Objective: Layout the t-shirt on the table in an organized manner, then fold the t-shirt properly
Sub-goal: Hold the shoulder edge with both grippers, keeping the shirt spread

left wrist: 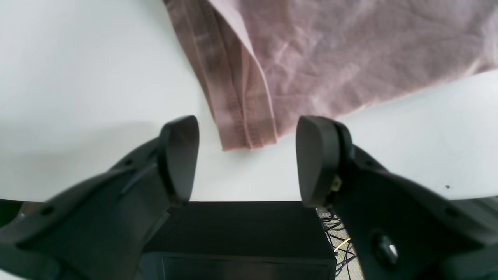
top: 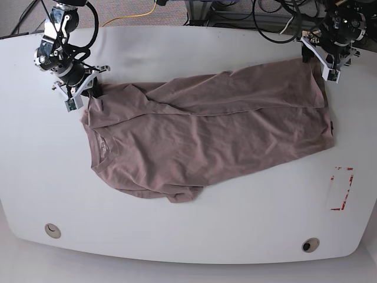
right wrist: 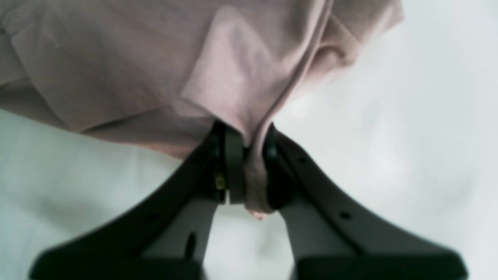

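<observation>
The mauve t-shirt (top: 206,135) lies spread across the white table (top: 177,236), neck to the left, hem to the right, with a fold along its far side and a bunched sleeve at the near edge. My right gripper (top: 82,93) is at the shirt's far left corner, and the right wrist view shows that gripper (right wrist: 253,167) shut on a pinch of t-shirt (right wrist: 116,66) fabric. At the far right corner my left gripper (top: 318,59) stands open. In the left wrist view the t-shirt's (left wrist: 330,58) hem corner lies just beyond this gripper (left wrist: 247,155), untouched.
A red rectangular mark (top: 340,188) sits on the table near the right edge. Two small round holes (top: 52,230) (top: 310,244) are near the front edge. Cables (top: 277,23) run behind the table's far edge.
</observation>
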`<state>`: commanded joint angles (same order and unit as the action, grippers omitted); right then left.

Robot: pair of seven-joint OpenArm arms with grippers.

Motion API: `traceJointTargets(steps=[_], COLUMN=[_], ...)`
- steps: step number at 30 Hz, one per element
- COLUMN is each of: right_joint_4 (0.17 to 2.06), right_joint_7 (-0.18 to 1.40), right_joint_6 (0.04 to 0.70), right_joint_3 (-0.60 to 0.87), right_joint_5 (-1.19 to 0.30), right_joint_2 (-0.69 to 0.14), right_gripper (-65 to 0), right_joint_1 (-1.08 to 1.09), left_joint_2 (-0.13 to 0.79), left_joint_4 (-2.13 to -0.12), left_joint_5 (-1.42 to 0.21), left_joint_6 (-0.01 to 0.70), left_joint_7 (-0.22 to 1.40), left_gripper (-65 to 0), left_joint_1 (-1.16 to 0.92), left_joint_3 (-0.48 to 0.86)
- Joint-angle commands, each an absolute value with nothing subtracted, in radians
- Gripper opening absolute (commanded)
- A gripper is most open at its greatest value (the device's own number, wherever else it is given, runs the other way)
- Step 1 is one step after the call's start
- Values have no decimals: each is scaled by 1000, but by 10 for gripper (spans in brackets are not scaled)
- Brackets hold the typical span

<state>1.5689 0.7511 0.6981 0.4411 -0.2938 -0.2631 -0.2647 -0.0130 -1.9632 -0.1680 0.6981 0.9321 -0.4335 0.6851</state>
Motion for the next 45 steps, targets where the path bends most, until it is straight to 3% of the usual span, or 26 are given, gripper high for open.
traceJointTargets(steps=[14,39,41,45], right_joint_4=[1569,1569,1569,1569], right_joint_7=[751,751,751,751], right_joint_6=[698,698,698,698], right_joint_3=[441,441,441,443], right_joint_5=[-294,-294,-294,-294], right_joint_2=[-263,-263,-263,-263], right_gripper=[-631,-631,-631,-633], right_joint_1=[-263,-262,-260,-260], left_joint_2=[-12,56,64,65], left_joint_4=[-1952,-1751,-1741,-1713], left_joint_5=[-165,-157,-142,-128], left_joint_6=[698,698,698,698], left_joint_7=[932,912,912,912], left_gripper=[-272,-279,-308,-474], left_joint_1=[-414,-394,-394,-392], left_joint_3=[667,645,642,641])
